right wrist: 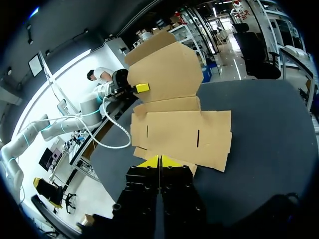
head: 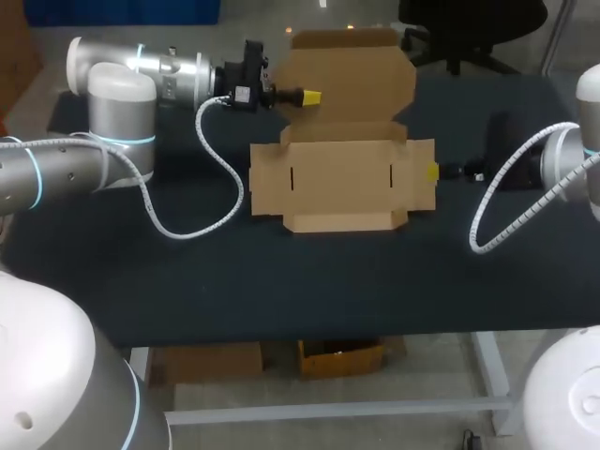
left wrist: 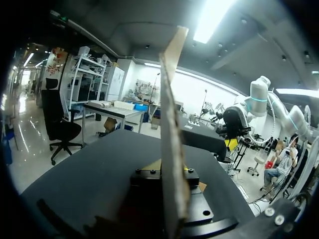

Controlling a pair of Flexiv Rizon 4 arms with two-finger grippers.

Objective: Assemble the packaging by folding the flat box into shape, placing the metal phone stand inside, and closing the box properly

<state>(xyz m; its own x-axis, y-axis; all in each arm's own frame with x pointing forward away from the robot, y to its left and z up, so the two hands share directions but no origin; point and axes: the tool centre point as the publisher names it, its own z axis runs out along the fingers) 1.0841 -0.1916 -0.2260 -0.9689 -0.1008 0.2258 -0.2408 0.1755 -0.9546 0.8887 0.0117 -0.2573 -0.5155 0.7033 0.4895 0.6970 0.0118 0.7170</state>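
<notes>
Head view shows box unfolded — left wrist, edge-on.

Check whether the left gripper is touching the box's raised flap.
Touching. The left wrist view shows the box flap edge-on between the fingers of the left gripper, pressed from both sides. The head view shows its yellow tip on the flap.

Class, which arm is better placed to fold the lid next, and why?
Left. The left gripper grips the lid; the right gripper is shut empty at the box's side, away from the lid.
</notes>
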